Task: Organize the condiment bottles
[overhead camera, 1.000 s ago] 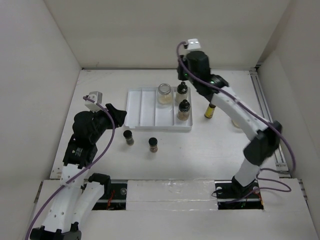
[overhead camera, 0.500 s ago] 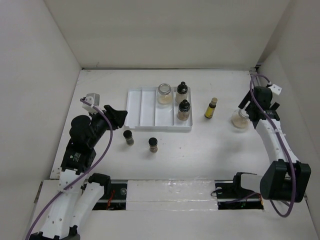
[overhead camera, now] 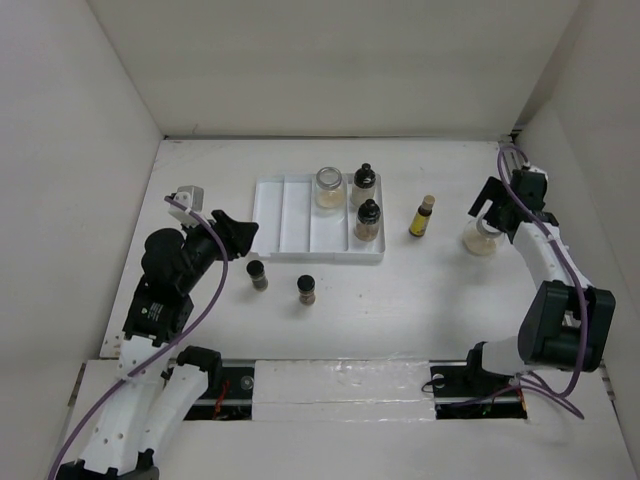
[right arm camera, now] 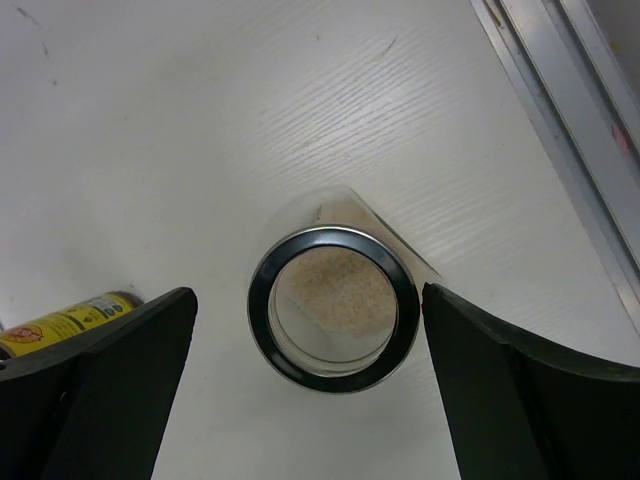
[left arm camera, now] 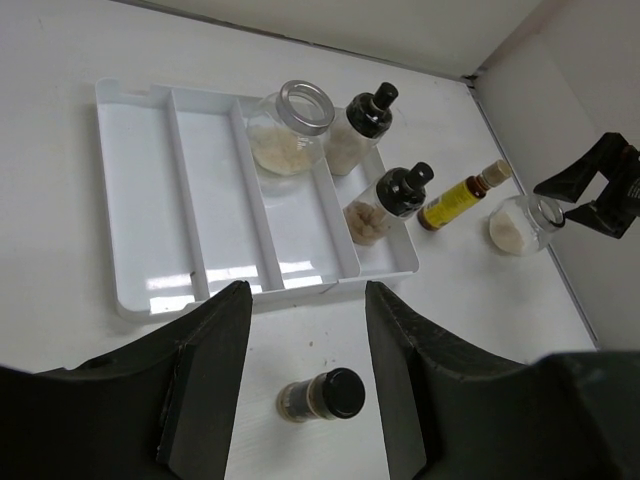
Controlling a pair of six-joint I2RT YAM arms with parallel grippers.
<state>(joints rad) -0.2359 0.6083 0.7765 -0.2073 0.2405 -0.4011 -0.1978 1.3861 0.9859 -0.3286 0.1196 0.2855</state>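
A white worktop [overhead camera: 400, 300] w/ a faint wood grain is boxed in by plain white wall panels [overhead camera: 330, 70] at the back and both sides. An aluminium rail [overhead camera: 527, 200] is run along its right edge. A white ridged tray [overhead camera: 285, 215] w/ four lanes is set left of centre, towards the back. In its third lane from the left, at the far end, a metal-rimmed tray jar [overhead camera: 328, 187] w/ beige contents is stood. The rightmost lane is taken by a far capped bottle [overhead camera: 364, 185] and a near capped bottle [overhead camera: 368, 220], both w/ pale contents. A slim yellow bottle [overhead camera: 422, 217] is placed just right of the tray, apart from it. Two brown spice bottles, left [overhead camera: 258, 275] and right [overhead camera: 307, 289], are stood on bare worktop before the tray's front edge. An edge jar [right arm camera: 333, 305] is stood near the right edge. It is straddled by the R gripper [right arm camera: 308, 292], jaws spread wide, untouched, w/ gaps on both sides. The L gripper [left arm camera: 307, 292] is held by the tray's front-left corner, jaws parted, nothing gripped.
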